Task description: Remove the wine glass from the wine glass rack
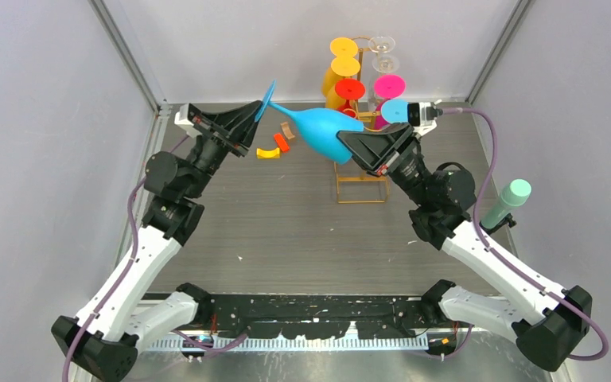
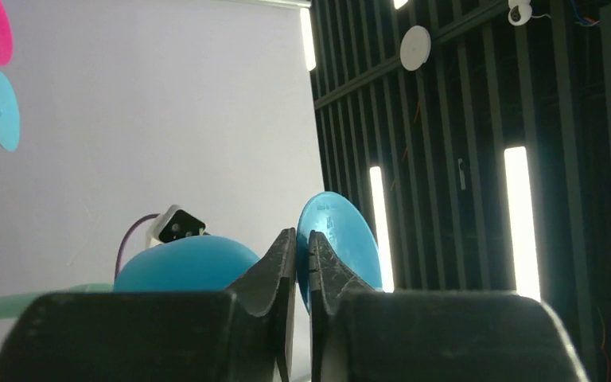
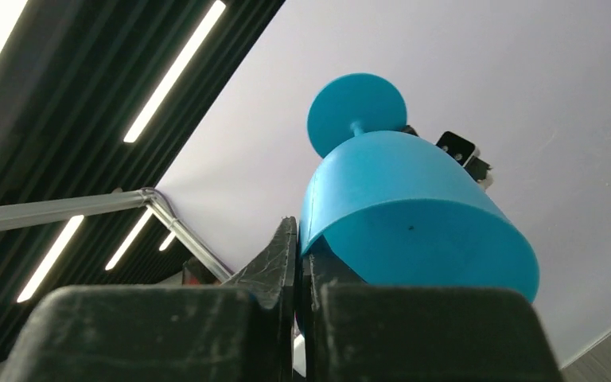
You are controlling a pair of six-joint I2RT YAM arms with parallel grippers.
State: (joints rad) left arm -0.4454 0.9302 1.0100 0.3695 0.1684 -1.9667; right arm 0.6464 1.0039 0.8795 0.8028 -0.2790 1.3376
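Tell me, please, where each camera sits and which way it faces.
Top external: high behind the arms, looking down at the grey table; both arms show, holding the blue plastic wine glass.
Left wrist: on the left arm, facing upward; left pincer shut on the glass's foot.
Right wrist: facing upward; right pincer shut on the bowl's rim.
Shared: all three show the glass.

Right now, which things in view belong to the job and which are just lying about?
Job: blue wine glass, held with the left gripper shut on its foot and the right gripper shut on its bowl rim; gold wine glass rack.
Lying about: mint bottle; yellow curved piece, orange block and tan piece on the table; other coloured glasses on the rack.
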